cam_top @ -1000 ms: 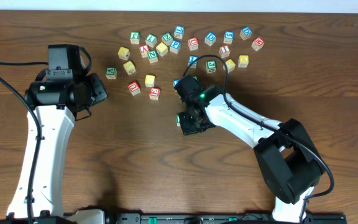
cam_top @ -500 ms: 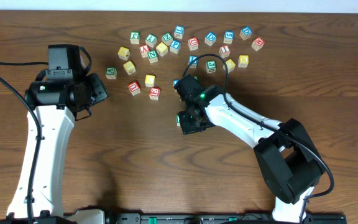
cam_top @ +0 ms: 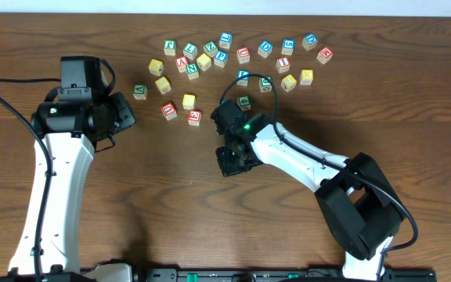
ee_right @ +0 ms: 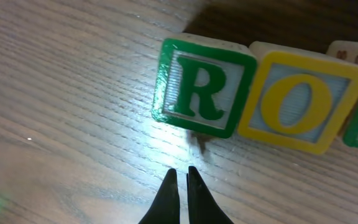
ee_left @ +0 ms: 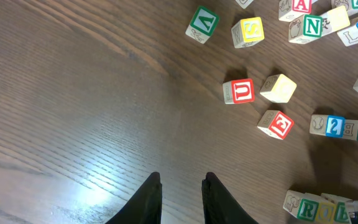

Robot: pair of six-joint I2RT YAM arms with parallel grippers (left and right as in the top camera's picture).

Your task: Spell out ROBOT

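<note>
1. The word sits under the right hand [cam_top: 232,160]. It is a short row [ee_left: 309,208] of blocks set side by side on the tabletop [cam_top: 171,204], just below the scatter of loose blocks [cam_top: 204,61].
2. In the right wrist view the R block [ee_right: 204,87] lies just ahead of the fingertips, and the O block [ee_right: 297,102] touches its right side. The row's long axis runs across the hand's line of reach, not along it. My reading is that the next letter has to go on at the far right end, away from the R.
3. The right hand [ee_right: 180,171] has its fingers pinched almost together and holds nothing. The left hand [ee_left: 179,180] shows a narrow gap between its fingers and also holds nothing.
4. The right arm is much the nearer to the row. The left hand [cam_top: 122,116] hangs well apart from it, off to the side and closer to the U block [ee_left: 238,91] and its neighbours.
5. From overhead the right arm covers the row, so the letters cannot be read there. The right wrist view shows R and O clearly, but it cuts off the blocks past the O, so those letters cannot be told. The left wrist view catches only the row's R end, at its lower right corner.
</note>
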